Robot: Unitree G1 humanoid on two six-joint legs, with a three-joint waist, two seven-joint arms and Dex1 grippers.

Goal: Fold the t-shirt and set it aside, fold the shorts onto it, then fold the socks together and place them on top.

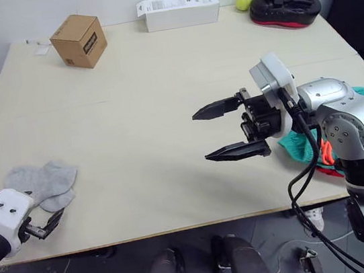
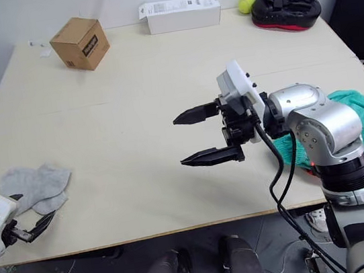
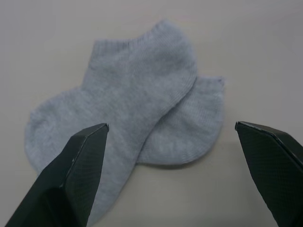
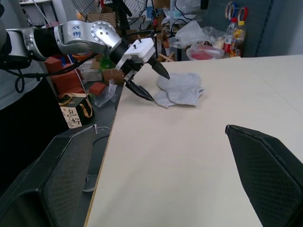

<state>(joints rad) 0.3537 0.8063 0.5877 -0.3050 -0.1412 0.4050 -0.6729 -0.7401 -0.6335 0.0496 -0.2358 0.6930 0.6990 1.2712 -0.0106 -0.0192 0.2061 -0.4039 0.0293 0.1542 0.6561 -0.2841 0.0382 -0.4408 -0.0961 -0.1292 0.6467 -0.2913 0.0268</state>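
Both jaws open, empty; left gripper [image 1: 45, 227] beside socks [image 1: 43, 183]; right gripper [image 1: 225, 130] midair.

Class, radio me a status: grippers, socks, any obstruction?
Both grippers open: left at socks, right empty mid-table. Socks overlapped, flat. Shorts folded at right edge. Nothing in the way.

Pale table [image 1: 140, 129] — socks [image 1: 43, 184], shorts [image 2: 363, 124], cardboard box [image 1: 78, 41], white carton [image 1: 178, 11] on it.

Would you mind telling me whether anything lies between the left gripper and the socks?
Nothing visible does. The left gripper is open just short of the socks, which lie overlapped on bare table at its near left edge.
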